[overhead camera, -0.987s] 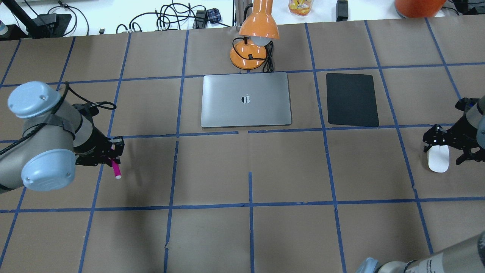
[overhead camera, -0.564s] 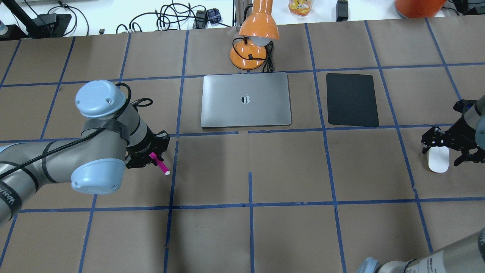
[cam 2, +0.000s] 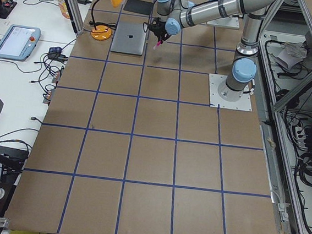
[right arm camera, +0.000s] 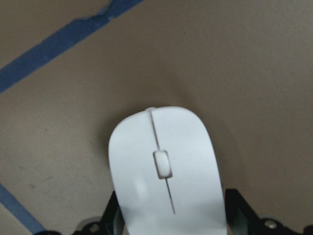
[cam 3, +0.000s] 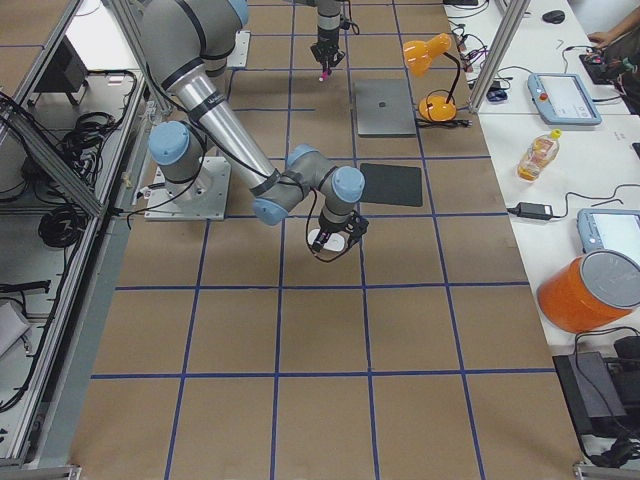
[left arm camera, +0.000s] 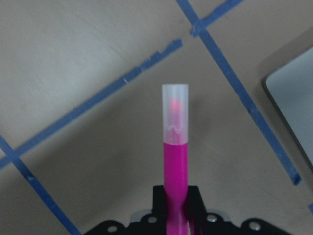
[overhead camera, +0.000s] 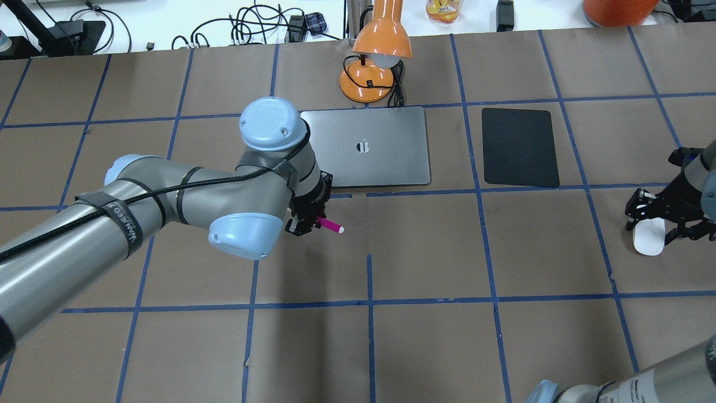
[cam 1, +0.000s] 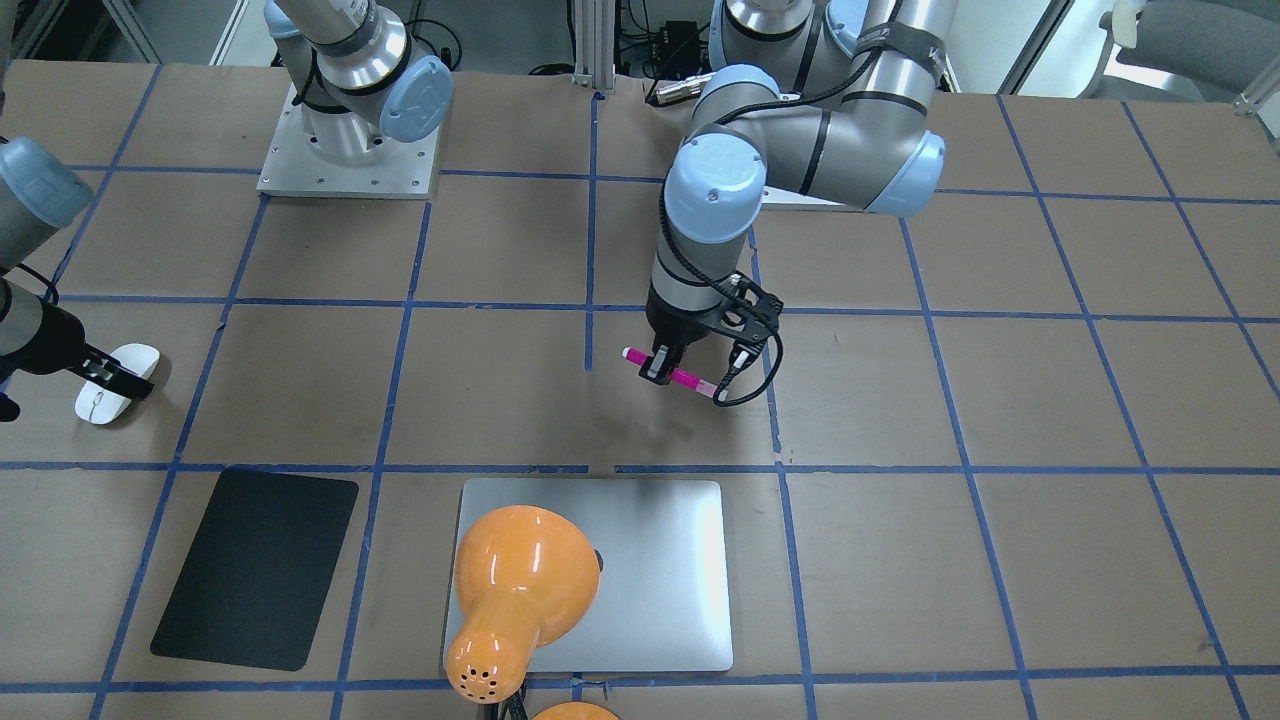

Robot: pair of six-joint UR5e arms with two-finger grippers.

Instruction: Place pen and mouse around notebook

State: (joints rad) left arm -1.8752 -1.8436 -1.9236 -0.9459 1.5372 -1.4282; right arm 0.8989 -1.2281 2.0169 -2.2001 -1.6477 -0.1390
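Note:
The magenta pen (overhead camera: pixel 330 226) juts from my left gripper (overhead camera: pixel 306 224), which is shut on its barrel; its pale cap (left arm camera: pixel 175 105) points away from the fingers. It hangs just in front of the front-left corner of the silver notebook (overhead camera: pixel 380 162), whose corner shows in the left wrist view (left arm camera: pixel 293 98). Far off at the table's right side the white mouse (overhead camera: pixel 649 239) sits between the fingers of my right gripper (overhead camera: pixel 653 230), which is still closing on its sides (right arm camera: pixel 166 166). I cannot tell whether the mouse is off the table.
An orange desk lamp (overhead camera: pixel 373 61) stands just behind the notebook, its head overhanging it in the front-facing view (cam 1: pixel 520 585). A matte black pad (overhead camera: pixel 520 146) lies to the notebook's right, between it and the mouse. Blue tape lines grid the brown table.
My left arm has swept right and a little forward with the pen, from the table's left side to the notebook's front-left corner. The right gripper and mouse have barely shifted.

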